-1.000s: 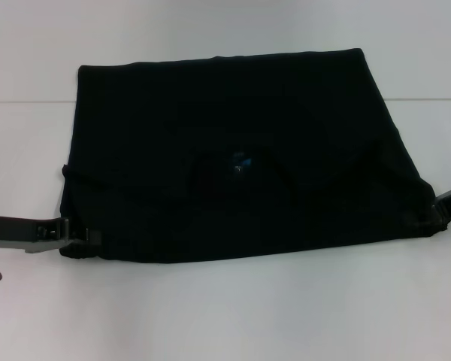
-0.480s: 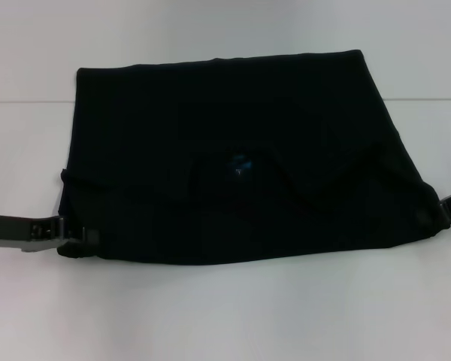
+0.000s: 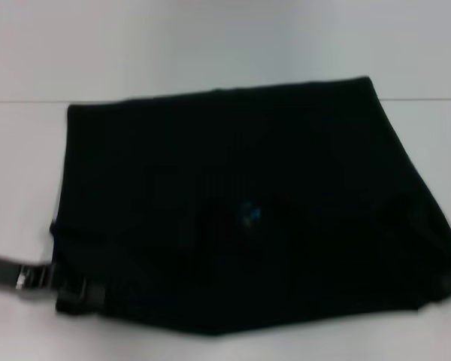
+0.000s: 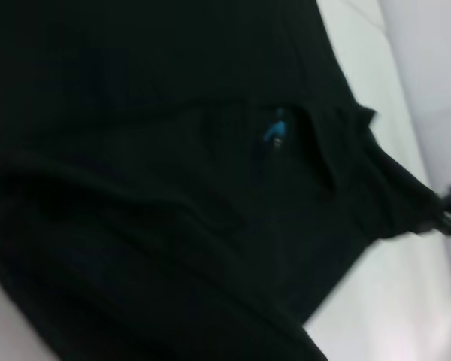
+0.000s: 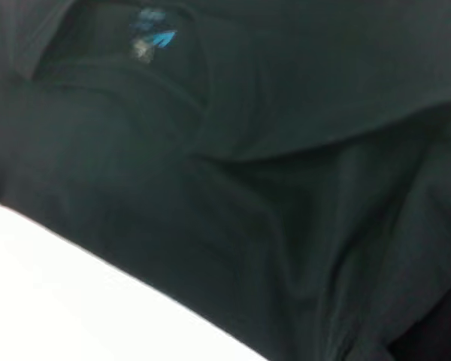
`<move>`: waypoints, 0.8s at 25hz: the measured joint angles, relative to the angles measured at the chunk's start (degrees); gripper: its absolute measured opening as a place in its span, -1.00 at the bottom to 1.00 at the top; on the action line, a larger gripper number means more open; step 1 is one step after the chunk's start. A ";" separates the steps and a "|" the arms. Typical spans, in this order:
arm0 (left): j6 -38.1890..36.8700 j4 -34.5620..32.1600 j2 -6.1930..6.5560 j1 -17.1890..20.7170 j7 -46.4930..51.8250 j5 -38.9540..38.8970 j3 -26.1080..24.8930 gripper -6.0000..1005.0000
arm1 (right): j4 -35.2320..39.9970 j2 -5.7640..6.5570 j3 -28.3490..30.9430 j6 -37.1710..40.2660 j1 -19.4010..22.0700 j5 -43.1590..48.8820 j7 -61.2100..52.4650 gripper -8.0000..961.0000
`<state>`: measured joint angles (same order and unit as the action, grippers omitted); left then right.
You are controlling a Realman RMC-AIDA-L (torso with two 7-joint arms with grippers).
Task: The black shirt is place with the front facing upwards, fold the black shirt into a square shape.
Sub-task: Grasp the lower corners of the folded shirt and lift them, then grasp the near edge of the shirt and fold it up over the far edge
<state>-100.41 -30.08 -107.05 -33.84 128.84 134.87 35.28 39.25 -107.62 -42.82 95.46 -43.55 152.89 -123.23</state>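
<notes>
While the black shirt (image 3: 240, 203) is spreading across most of the head view on the white table (image 3: 210, 45), you are seeing its near hem lifting toward the bottom of the frame. At the lower left edge the left gripper (image 3: 79, 289) is clamping the shirt's near left corner, fingers pinched on the cloth, the arm reaching in from the frame's left side. At the lower right the right gripper (image 3: 449, 282) is barely showing against the dark cloth at the shirt's near right corner; its jaws are closed on the cloth. Holding both near corners is likely serving to keep the edge taut, so the shirt drags evenly toward the near side of the table. Further in, near the centre, the blue neck label (image 3: 249, 214) is showing inside the collar, with the sleeves apparently already tucked in. Beyond that, the far edge is lying flat in the upper half of the frame.
</notes>
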 joint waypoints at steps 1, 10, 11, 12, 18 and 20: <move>-3.18 0.01 0.19 0.26 -0.09 0.75 0.01 -0.89 | 0.19 0.11 -0.08 2.98 0.34 0.23 0.91 -0.89; -15.64 0.55 0.50 1.31 -1.92 5.98 -0.50 -0.89 | 0.31 -2.09 0.23 15.31 1.93 3.30 7.99 -0.88; -15.35 0.56 0.50 1.20 -2.02 5.86 -1.08 -0.89 | 0.22 -2.24 0.86 15.07 1.80 3.00 8.01 -0.88; -14.93 0.56 0.62 0.93 -2.07 5.69 -2.18 -0.89 | 0.11 -2.32 1.82 14.86 1.54 2.36 8.00 -0.88; -9.56 0.68 2.03 -1.37 0.22 5.59 -13.74 -0.89 | -2.26 -0.74 9.19 11.25 0.12 -2.48 4.34 -0.88; -5.78 0.69 2.43 -1.96 1.92 5.58 -17.73 -0.89 | -4.04 0.16 12.17 7.30 -0.46 -4.34 1.41 -0.88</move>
<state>-106.19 -29.39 -104.62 -35.80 130.76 140.46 17.55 35.22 -107.46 -30.66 102.76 -44.01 148.54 -121.81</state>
